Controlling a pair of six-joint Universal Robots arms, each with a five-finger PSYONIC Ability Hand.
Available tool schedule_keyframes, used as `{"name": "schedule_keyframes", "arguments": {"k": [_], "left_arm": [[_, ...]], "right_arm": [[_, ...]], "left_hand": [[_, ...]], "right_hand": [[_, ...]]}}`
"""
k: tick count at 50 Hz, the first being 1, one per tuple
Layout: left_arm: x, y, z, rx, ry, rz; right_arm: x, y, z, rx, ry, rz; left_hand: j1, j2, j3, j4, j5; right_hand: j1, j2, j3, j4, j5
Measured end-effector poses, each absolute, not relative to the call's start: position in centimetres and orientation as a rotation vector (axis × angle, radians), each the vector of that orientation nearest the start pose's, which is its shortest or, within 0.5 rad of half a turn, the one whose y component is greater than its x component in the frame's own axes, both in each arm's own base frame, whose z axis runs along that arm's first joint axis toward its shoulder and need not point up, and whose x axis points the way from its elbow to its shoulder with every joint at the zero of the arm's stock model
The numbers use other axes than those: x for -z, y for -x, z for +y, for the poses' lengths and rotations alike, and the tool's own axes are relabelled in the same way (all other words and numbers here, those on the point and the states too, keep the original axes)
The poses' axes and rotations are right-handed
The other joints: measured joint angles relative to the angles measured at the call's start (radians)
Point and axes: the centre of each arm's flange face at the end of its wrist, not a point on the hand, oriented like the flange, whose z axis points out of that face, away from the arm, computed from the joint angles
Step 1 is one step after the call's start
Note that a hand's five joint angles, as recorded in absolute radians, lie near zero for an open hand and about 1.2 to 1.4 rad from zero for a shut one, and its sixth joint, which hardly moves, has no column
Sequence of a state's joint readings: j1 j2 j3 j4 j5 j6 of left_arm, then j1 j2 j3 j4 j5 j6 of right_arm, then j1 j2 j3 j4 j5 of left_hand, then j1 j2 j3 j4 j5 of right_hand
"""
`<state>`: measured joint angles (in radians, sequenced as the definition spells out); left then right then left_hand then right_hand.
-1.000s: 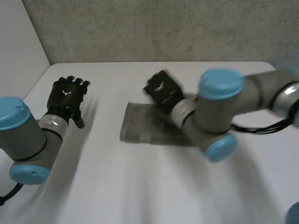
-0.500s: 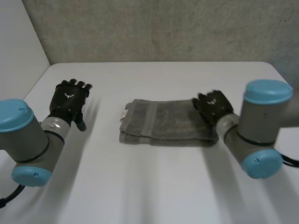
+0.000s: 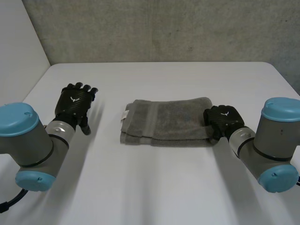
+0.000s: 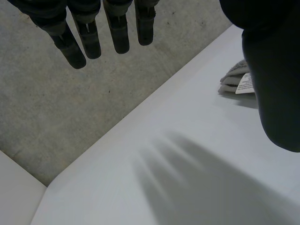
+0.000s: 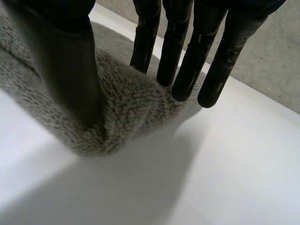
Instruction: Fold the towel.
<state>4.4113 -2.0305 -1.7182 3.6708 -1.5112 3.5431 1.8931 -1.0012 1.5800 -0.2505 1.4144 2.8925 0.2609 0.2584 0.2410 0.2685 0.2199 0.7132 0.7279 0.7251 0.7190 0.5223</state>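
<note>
A grey towel [image 3: 164,122] lies folded into a long flat strip in the middle of the white table [image 3: 154,187], its white label [image 3: 124,115] at the left end. My right hand [image 3: 223,120] rests at the towel's right end. In the right wrist view its fingers [image 5: 187,56] are straight with their tips on the towel [image 5: 126,108], and the thumb [image 5: 70,61] lies on the pile near the corner. My left hand [image 3: 74,104] hovers open to the left of the towel, well apart from it. Its straight fingers [image 4: 89,33] point at the wall, and the towel's labelled end [image 4: 234,79] sits beside the thumb [image 4: 274,70].
A grey concrete wall [image 3: 164,28] runs along the table's far edge. A white panel [image 3: 18,42] stands at the far left. Bare table surface lies in front of the towel and on both sides.
My right arm has swung from over the towel's middle and right half back to its right end, uncovering the folded towel. My left hand has drifted slightly toward the towel.
</note>
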Motion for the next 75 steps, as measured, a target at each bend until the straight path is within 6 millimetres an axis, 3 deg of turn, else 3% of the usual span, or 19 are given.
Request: {"name": "schedule_keyframes", "arguments": {"k": [5,7,11,17,26,29,34,37,41,43,47,48,50,53,56,60,67,75], "left_arm": [[-15.6,24.0,-31.1,2.117,-0.849,2.126],[-15.6,24.0,-31.0,2.115,-0.850,2.128],[-15.5,24.0,-30.9,2.114,-0.851,2.130],[-15.6,24.0,-30.9,2.119,-0.850,2.123],[-16.6,24.4,-30.6,2.157,-0.848,2.102],[-17.6,24.9,-30.3,2.192,-0.851,2.080],[-20.0,25.9,-29.7,2.293,-0.841,2.028],[-21.5,26.5,-29.5,2.369,-0.815,2.011],[-22.9,27.1,-29.5,2.448,-0.771,2.011],[-23.8,27.5,-29.6,2.506,-0.735,2.020],[-24.7,28.1,-29.7,2.580,-0.687,2.049],[-24.9,28.4,-29.7,2.597,-0.677,2.061],[-25.0,28.9,-29.7,2.617,-0.670,2.091],[-24.8,29.8,-29.6,2.623,-0.683,2.132],[-23.9,31.5,-29.2,2.606,-0.734,2.200],[-22.4,33.1,-28.7,2.556,-0.795,2.286],[-19.1,35.5,-27.4,2.430,-0.876,2.475],[-13.5,37.1,-25.1,2.183,-0.989,2.675]], "right_arm": [[-12.9,-25.5,-30.1,1.705,0.794,2.273],[-12.8,-25.4,-30.1,1.702,0.796,2.275],[-12.5,-25.1,-30.3,1.702,0.797,2.294],[-13.1,-23.6,-30.8,1.725,0.849,2.355],[-16.8,-20.2,-31.2,1.790,1.304,2.443],[-18.3,-21.6,-31.0,1.846,1.457,2.348],[-20.1,-27.7,-28.5,1.896,1.648,1.998],[-19.4,-32.0,-25.4,1.816,1.743,1.763],[-18.0,-35.1,-22.2,1.714,1.800,1.609],[-17.2,-36.3,-20.5,1.658,1.817,1.554],[-17.1,-36.6,-20.0,1.640,1.767,1.583],[-17.6,-36.3,-20.4,1.656,1.717,1.623],[-18.6,-35.5,-21.6,1.693,1.596,1.713],[-19.7,-33.9,-23.4,1.726,1.413,1.833],[-20.9,-31.0,-25.8,1.736,1.100,1.984],[-21.3,-29.0,-26.7,1.707,0.889,2.056],[-20.4,-28.2,-27.0,1.652,0.817,2.098],[-15.6,-28.4,-28.2,1.527,0.844,2.200]], "left_hand": [[0.000,0.000,0.000,0.000,0.000],[0.000,0.000,0.000,0.000,0.000],[0.000,0.000,0.000,0.000,0.000],[0.000,0.000,0.000,0.000,0.000],[0.000,0.000,0.000,0.000,0.000],[0.000,0.000,0.000,0.000,0.000],[0.000,0.000,0.000,0.000,0.000],[-0.001,0.000,0.000,0.000,0.000],[-0.001,0.000,0.000,0.000,0.000],[-0.001,0.000,0.000,0.000,0.000],[-0.001,0.000,0.000,0.000,-0.001],[-0.001,0.000,0.000,0.000,-0.001],[-0.001,0.000,0.000,0.000,-0.001],[-0.001,0.000,0.000,0.000,-0.001],[-0.001,0.000,0.000,0.000,-0.001],[-0.001,0.000,0.000,0.000,-0.001],[-0.001,0.000,0.000,0.000,-0.001],[-0.001,0.000,0.000,0.000,0.000]], "right_hand": [[0.047,0.038,0.033,0.037,0.057],[0.149,0.138,0.138,0.143,0.167],[0.571,0.523,0.556,0.565,0.590],[0.591,0.532,0.604,0.623,0.633],[0.595,0.532,0.604,0.623,0.633],[0.596,0.532,0.604,0.623,0.633],[0.598,0.543,0.604,0.623,0.633],[0.598,0.552,0.604,0.623,0.633],[0.572,0.535,0.572,0.582,0.607],[0.391,0.367,0.381,0.388,0.406],[0.008,-0.005,0.027,0.031,0.033],[-0.182,-0.201,-0.183,-0.178,-0.194],[-0.407,-0.440,-0.428,-0.421,-0.436],[-0.464,-0.479,-0.483,-0.466,-0.462],[-0.478,-0.479,-0.483,-0.466,-0.462],[-0.478,-0.479,-0.483,-0.466,-0.462],[-0.479,-0.479,-0.483,-0.466,-0.462],[-0.479,-0.479,-0.483,-0.466,-0.462]]}}
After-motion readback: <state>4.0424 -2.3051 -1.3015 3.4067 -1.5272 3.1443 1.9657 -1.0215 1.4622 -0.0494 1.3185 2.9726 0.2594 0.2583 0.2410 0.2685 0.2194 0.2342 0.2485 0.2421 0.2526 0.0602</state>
